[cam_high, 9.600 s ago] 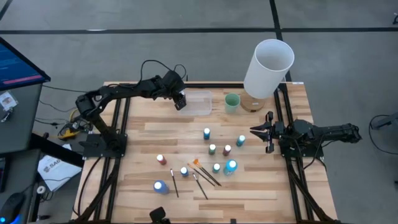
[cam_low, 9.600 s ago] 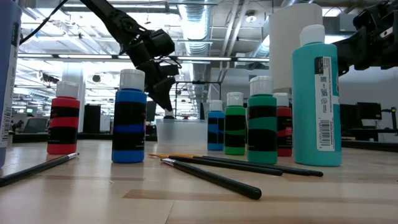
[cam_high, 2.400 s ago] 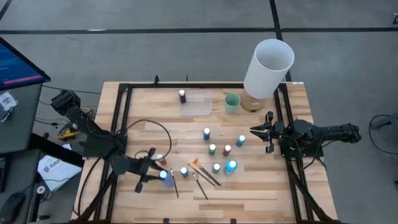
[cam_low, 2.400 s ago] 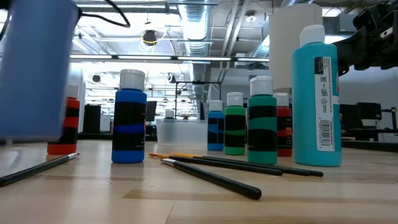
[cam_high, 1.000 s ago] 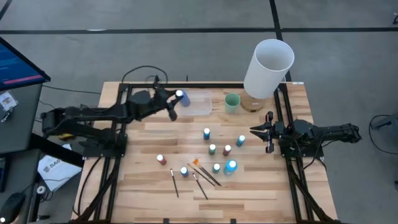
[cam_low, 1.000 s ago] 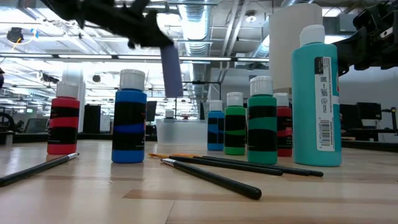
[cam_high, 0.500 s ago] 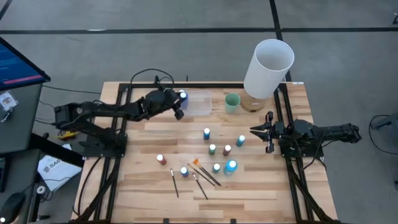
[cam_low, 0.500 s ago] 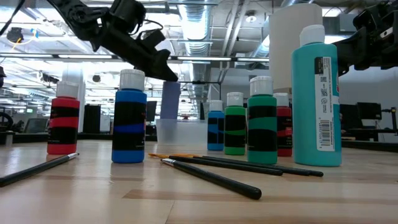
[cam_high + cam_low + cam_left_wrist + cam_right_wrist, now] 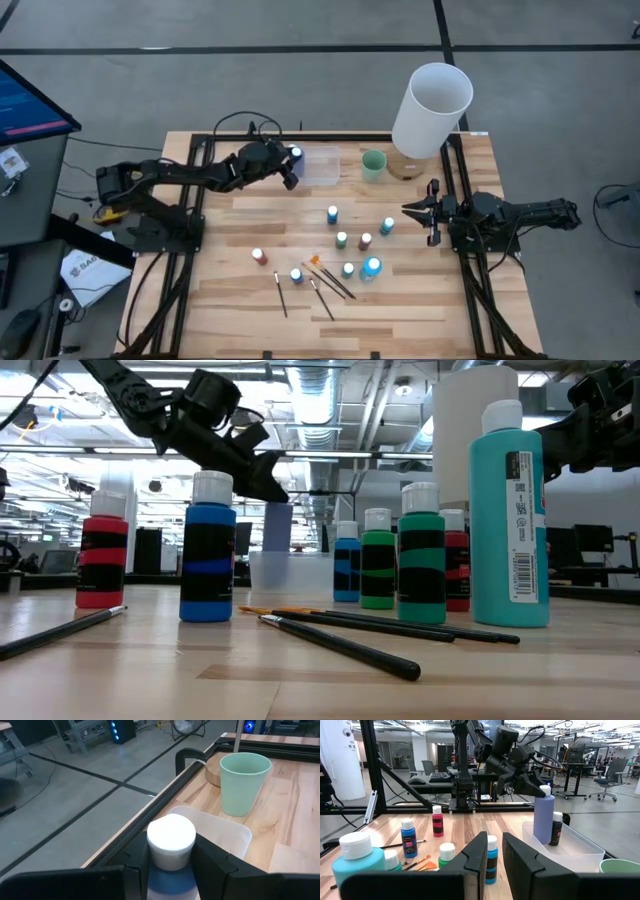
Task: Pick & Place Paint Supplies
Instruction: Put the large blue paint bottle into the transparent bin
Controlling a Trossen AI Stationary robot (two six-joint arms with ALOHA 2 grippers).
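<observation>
A tall white cylinder (image 9: 432,108) stands open-topped at the far right corner of a pale wooden table (image 9: 400,300), with a pale green cup (image 9: 373,165) just beside it and a clear plastic tray (image 9: 318,166) farther along the same edge. A black metal frame (image 9: 330,137) borders the tabletop. Grey floor with dark seams (image 9: 440,25) surrounds the table; a blue-lit screen (image 9: 25,100) shows at left.

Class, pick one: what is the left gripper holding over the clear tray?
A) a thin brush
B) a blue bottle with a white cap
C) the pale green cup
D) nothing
B: the left gripper is clamped on the blue bottle, white cap up, at the clear tray; the pale green cup stands apart on the table.
</observation>
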